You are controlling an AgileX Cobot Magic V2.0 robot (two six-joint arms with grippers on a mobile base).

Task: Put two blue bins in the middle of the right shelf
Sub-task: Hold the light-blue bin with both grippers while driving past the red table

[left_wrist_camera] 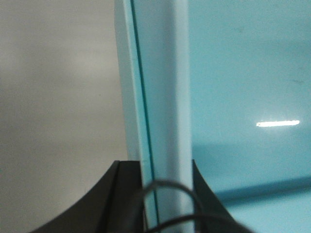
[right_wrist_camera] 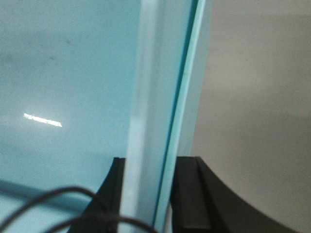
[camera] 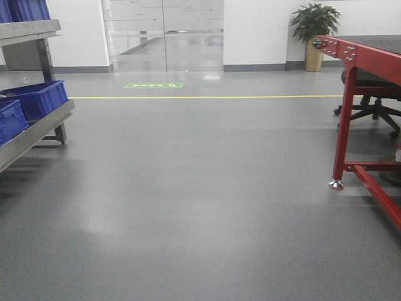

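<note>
The held bin lies outside my front view, where dark blue plastic bins sit cut off on a grey metal shelf at left. In blurred close-ups, my left claw and right claw each pinch an upright wall of a pale blue glossy plastic bin.

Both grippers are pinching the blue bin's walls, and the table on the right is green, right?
Not quite. The table is red, not green, as the front-facing view shows. The left gripper and right gripper are indeed each pinching a wall of the blue bin.
</note>
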